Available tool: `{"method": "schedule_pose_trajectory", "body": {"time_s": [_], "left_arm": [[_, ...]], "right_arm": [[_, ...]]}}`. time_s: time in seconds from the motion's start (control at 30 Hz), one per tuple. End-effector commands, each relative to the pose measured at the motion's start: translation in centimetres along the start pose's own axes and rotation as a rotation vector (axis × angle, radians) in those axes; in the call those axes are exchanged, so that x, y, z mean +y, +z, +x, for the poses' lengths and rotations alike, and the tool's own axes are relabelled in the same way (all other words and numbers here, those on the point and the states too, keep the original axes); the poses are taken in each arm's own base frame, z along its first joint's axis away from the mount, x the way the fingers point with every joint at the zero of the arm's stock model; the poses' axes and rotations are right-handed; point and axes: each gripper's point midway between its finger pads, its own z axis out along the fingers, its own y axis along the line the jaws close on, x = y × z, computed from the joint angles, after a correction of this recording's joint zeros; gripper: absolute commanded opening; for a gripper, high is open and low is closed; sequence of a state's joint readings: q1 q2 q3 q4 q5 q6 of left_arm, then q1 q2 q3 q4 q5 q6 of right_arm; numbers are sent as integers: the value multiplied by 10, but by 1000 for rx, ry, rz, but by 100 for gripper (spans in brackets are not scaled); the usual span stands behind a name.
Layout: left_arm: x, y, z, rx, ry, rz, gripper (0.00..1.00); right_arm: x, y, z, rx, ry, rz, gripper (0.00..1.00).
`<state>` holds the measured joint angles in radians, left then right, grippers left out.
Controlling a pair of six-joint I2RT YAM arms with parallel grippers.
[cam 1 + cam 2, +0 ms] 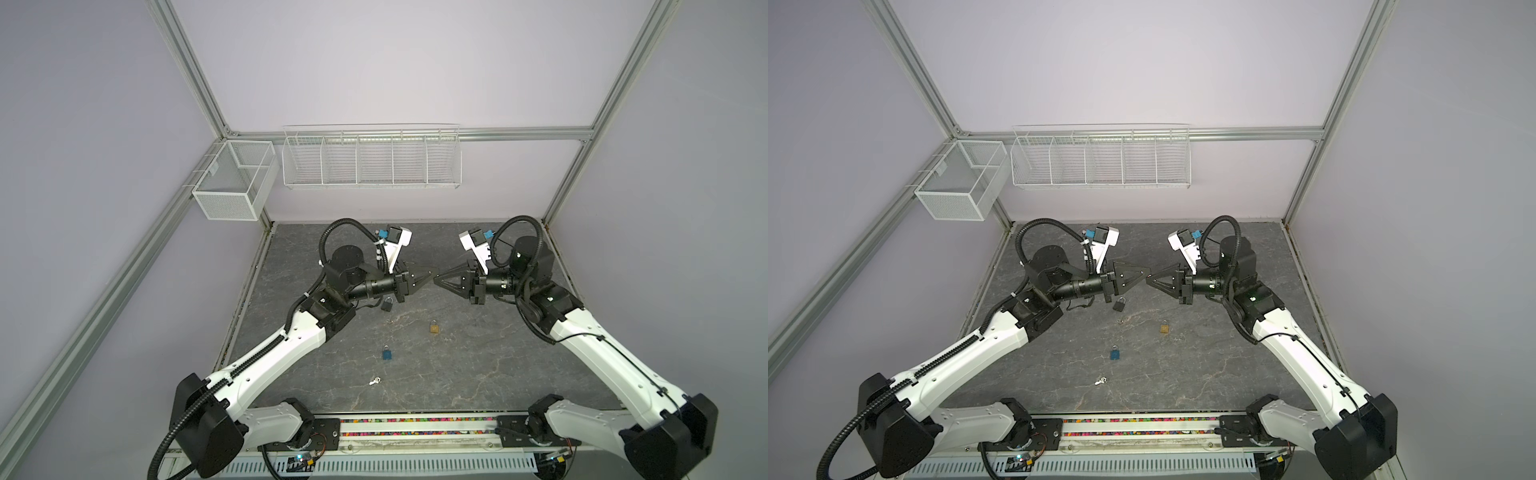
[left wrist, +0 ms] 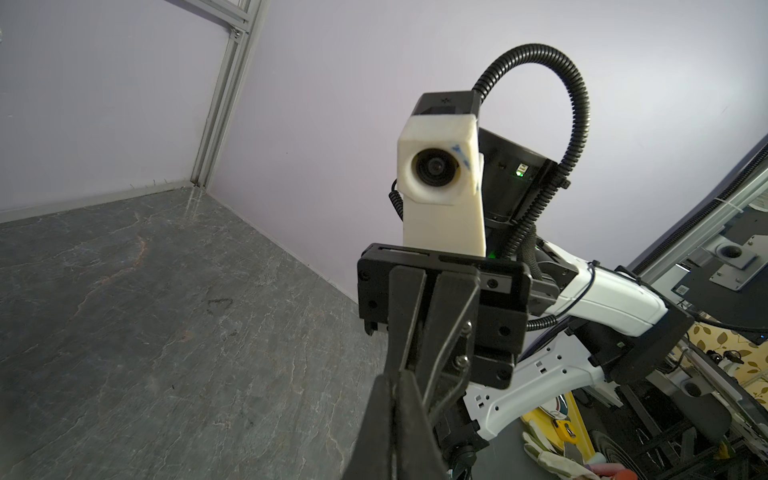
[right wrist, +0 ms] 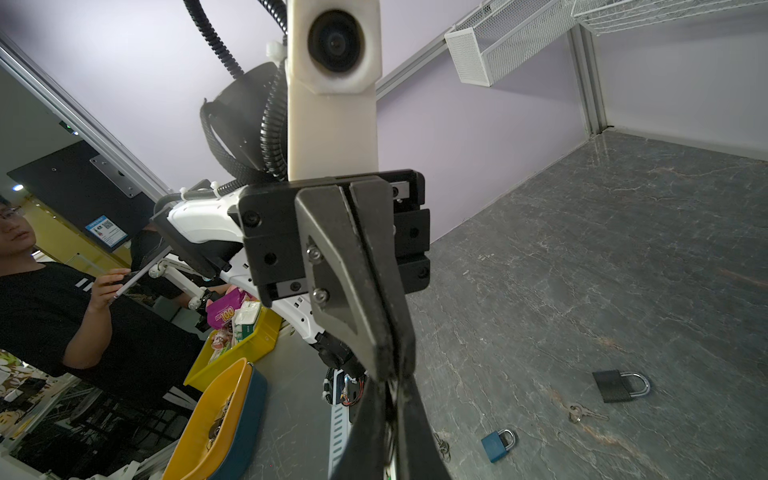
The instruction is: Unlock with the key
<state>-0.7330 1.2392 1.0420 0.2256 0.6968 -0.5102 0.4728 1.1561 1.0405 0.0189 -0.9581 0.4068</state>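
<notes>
Two robot arms meet above the middle of a grey stone-patterned counter [image 1: 478, 365]. The left pincer [image 1: 430, 276] reaches in from the left, raised and clenched. No key can be made out at its tip.

Two sets of keys lie on the counter:
- A key bunch [image 1: 375, 380] lies near the front edge, well apart from both pincers.
- A key ring [image 1: 390, 321] lies just beside a black padlock [image 1: 387, 304], below the left pincer's wrist.

There are three padlocks. Besides the black one, a blue padlock [image 1: 387, 352] lies nearer the front, and a brass padlock [image 1: 434, 327] lies roughly under the meeting tips.

The right pincer [image 1: 440, 279] comes in from the right. It is also clenched, tip to tip with the left.

The brass padlock shows only in the top views. The right wrist view shows the black and blue padlocks and both key sets. The left wrist view shows the right pincer head-on.
</notes>
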Motion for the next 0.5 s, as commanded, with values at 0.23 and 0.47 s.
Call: {"method": "schedule_pose_trajectory", "body": {"time_s": [0.23, 0.47], "left_arm": [[-11, -3, -15, -25, 55, 22, 0], [-12, -3, -14, -22, 50, 27, 0]], "right_arm": [[8, -7, -6, -11, -31, 28, 13], [11, -8, -10, -14, -41, 22, 17]]}}
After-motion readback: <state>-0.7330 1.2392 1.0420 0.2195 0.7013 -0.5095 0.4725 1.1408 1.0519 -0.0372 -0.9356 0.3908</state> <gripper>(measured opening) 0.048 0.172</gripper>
